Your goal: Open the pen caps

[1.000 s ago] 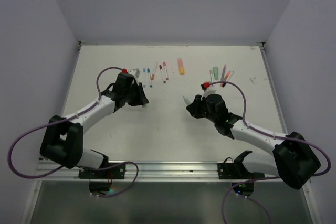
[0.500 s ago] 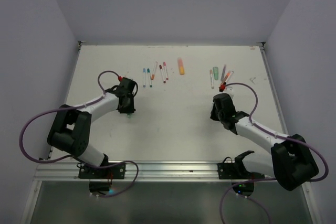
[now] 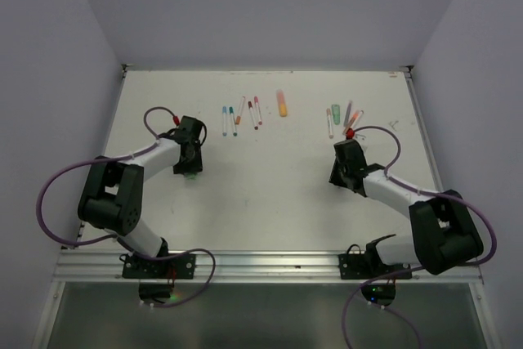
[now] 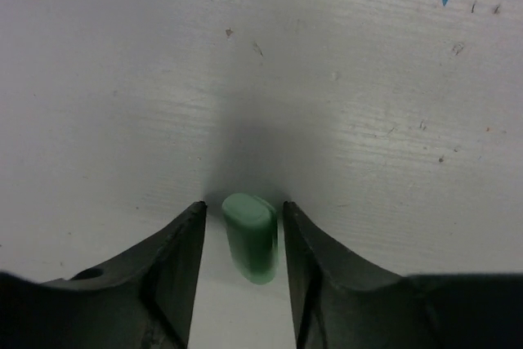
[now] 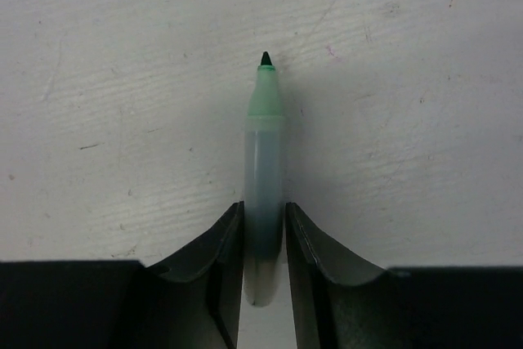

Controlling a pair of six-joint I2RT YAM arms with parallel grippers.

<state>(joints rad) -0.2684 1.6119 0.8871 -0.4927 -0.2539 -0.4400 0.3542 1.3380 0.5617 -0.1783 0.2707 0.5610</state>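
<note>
In the left wrist view a short mint green pen cap [image 4: 249, 234] lies on the white table between the fingers of my left gripper [image 4: 243, 203], with a small gap on each side; the jaws are open and do not grip it. From above, the left gripper [image 3: 189, 166] is low over the table at the left, with a bit of green just under it. My right gripper [image 5: 263, 204] is opening around the pale barrel of an uncapped green pen [image 5: 265, 145], its dark tip pointing away, close to the table. From above, the right gripper [image 3: 339, 171] is at the right.
Several slim pens [image 3: 230, 118] lie in a row at the back left, with an orange highlighter [image 3: 282, 104] beside them. More pens and a pale green highlighter [image 3: 335, 111] lie at the back right, just beyond my right arm. Walls enclose the table on three sides.
Both arms have pulled apart from the table's middle and come down low over the surface. The left jaws have let go of the green cap.
</note>
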